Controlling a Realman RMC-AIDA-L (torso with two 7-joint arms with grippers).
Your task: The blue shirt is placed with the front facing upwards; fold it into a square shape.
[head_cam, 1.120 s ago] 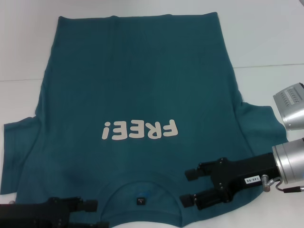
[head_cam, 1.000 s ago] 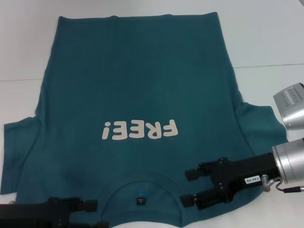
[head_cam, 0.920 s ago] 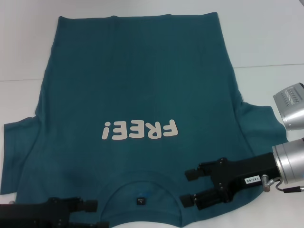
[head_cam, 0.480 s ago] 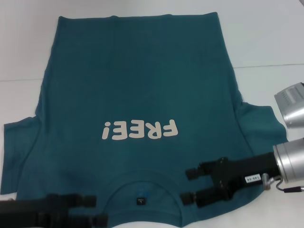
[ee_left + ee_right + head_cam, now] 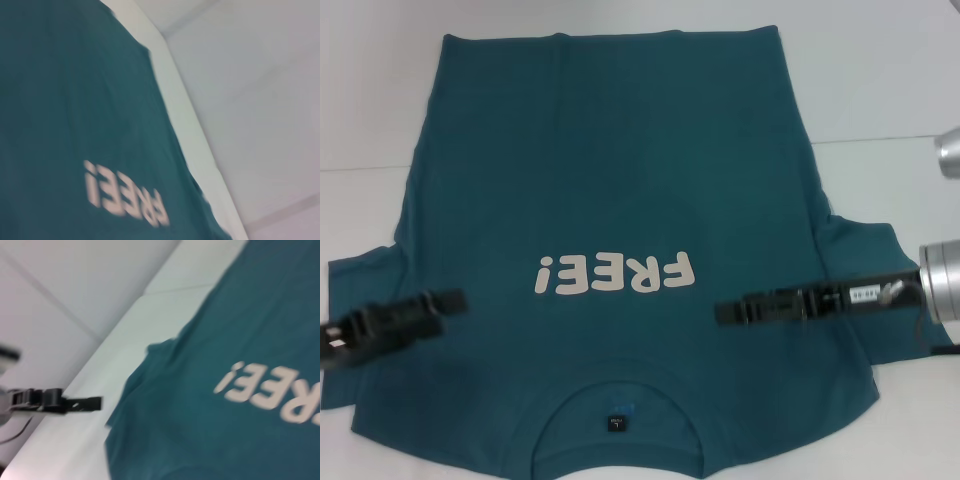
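No fold is made: the blue shirt (image 5: 610,200) lies flat and print-up, with the left gripper (image 5: 455,299) and right gripper (image 5: 723,312) over its sleeve sides, the left one's pincer open, the right one's pincer state impossible to tell.

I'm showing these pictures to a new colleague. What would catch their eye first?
The blue shirt dominates, spread flat and front up across the white table, collar nearest the robot. Its cream "FREE!" print stands out mid-chest. The left gripper and right gripper flank that print, above the shirt.
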